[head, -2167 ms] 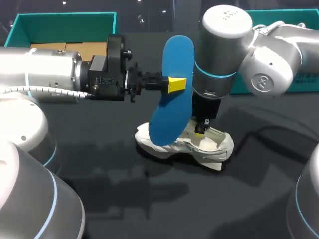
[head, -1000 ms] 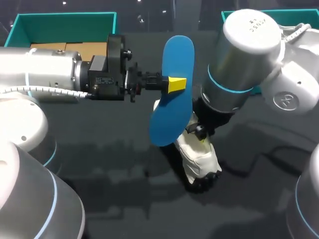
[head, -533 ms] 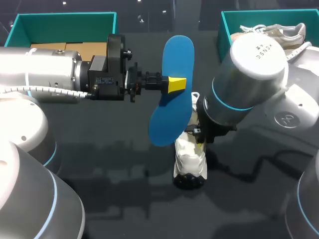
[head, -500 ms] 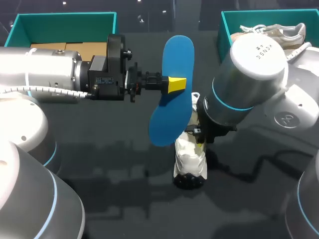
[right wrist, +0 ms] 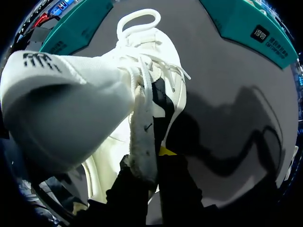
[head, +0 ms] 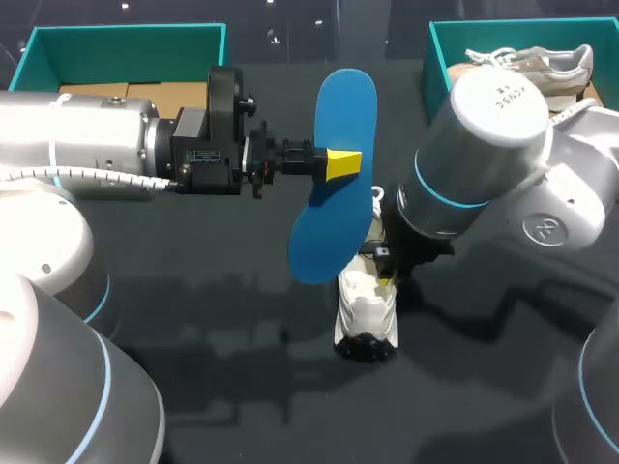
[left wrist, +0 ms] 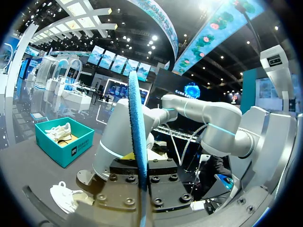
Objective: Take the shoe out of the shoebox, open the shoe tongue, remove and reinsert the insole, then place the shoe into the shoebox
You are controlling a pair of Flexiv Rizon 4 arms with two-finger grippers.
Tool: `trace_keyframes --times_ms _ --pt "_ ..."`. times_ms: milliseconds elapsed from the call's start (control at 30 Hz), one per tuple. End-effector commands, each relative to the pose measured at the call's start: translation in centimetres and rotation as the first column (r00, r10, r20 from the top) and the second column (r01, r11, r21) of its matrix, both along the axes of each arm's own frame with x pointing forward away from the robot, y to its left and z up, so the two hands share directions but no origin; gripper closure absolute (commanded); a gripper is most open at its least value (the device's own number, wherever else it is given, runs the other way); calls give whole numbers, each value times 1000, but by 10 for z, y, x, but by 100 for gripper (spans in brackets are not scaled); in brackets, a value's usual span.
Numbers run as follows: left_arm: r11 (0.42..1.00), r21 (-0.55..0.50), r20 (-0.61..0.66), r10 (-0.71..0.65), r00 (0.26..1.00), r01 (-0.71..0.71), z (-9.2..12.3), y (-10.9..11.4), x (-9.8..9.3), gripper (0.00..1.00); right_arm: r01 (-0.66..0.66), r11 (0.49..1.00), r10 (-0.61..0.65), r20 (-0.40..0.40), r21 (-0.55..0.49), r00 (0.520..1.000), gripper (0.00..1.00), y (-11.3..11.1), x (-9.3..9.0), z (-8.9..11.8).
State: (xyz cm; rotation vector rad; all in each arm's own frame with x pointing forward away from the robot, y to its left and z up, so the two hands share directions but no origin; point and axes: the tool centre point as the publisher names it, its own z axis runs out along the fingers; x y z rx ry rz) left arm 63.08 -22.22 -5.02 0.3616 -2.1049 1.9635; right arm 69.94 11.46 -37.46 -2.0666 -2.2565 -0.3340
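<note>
Head view: the left gripper (head: 340,164) clamps the insole (head: 334,208) upright above the table (head: 193,338).

Left wrist view: the insole sits edge-on between the fingers. It is probably light and flexible, so grip mid-length.

Right wrist view: the right gripper (right wrist: 151,158) pinches the shoe (right wrist: 118,94) by its side wall. The wall is probably soft, so support the sole.

shoe (head: 366,304) far end | hidden behind insole (head: 334,232), likely right arm (head: 484,135)

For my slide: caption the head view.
Left gripper holds a blue insole aloft; right gripper grips the white shoe on the table.
</note>
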Motion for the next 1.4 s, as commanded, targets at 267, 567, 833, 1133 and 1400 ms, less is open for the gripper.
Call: trace_keyframes --times_ms 267,567,833,1133,1400 --pt "1000 -2 1 3 1000 -3 -1 1 -2 100 -4 1000 4 -16 19 1000 100 3 2 -18" --pt "1000 -2 1 3 1000 -3 -1 1 -2 100 0 999 1 -9 43 1000 0 -1 -1 -8" --pt "1000 -2 1 3 1000 -3 -1 1 -2 100 -46 989 42 29 141 999 0 -14 -6 39" --pt "1000 -2 1 3 1000 -3 -1 1 -2 100 -100 976 89 66 193 994 0 -17 -6 55" --pt "1000 -2 1 3 1000 -3 -1 1 -2 100 -78 922 61 56 380 997 0 -23 -10 62"
